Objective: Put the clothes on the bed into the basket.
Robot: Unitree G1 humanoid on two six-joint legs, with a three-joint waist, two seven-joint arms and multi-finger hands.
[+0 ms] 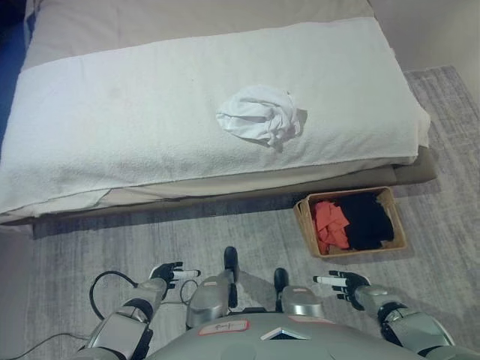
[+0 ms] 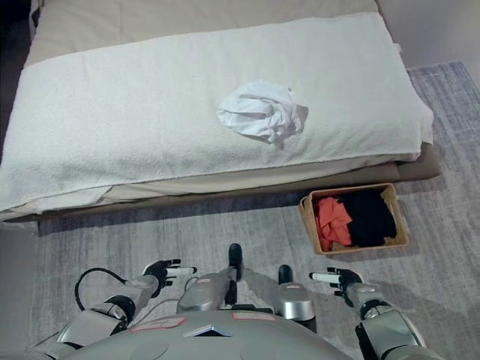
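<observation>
Step in hand, by judgement: fetching the last garment off the bed (image 1: 90, 112). Best done by stepping close to the near edge, reaching with the right hand (image 1: 346, 286) to the middle of the white shirt (image 1: 260, 114), gathering the whole bundle in one grasp so no sleeve trails, then carrying it right and near to the basket (image 1: 399, 225) and letting go only once above the opening.

White shirt: crumpled into a loose rounded heap, folds and creases throughout, lying on the white cover a little right of the bed's centre, well apart from both hands. Soft and light by appearance; likely to sag when lifted.

Basket: on the grey rug (image 1: 150, 240) just beside the near right corner of the bed, already containing an orange garment (image 1: 330, 223) and a black garment (image 1: 367, 219).

Left hand (image 1: 171, 272): low and near, fingers relaxed and extended, holding nothing. Right hand: likewise released, empty.
</observation>
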